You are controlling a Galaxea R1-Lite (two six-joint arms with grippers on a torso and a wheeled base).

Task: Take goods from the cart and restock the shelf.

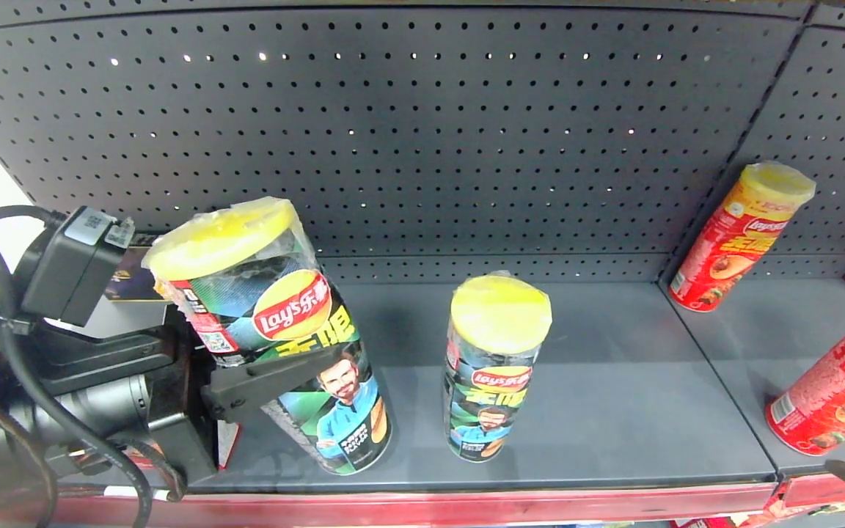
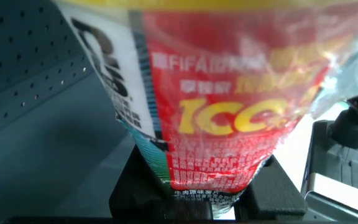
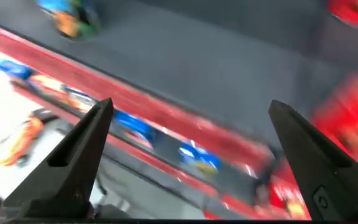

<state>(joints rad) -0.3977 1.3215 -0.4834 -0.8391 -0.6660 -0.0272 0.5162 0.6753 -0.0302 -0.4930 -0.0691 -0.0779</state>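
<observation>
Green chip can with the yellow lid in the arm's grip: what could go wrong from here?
The green cylindrical chip can with the yellow plastic lid is tilted in the left arm's fingers; let go now, it would likely topple. Its base is close to the front edge of the grey metal shelf, so it might roll off. Falling sideways, it could hit the second green yellow-lidded can standing upright nearby.

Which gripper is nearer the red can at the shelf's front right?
Right. The right gripper is open just in front of the shelf, beside the red can; the left gripper is far across the shelf, shut on a green can.
</observation>
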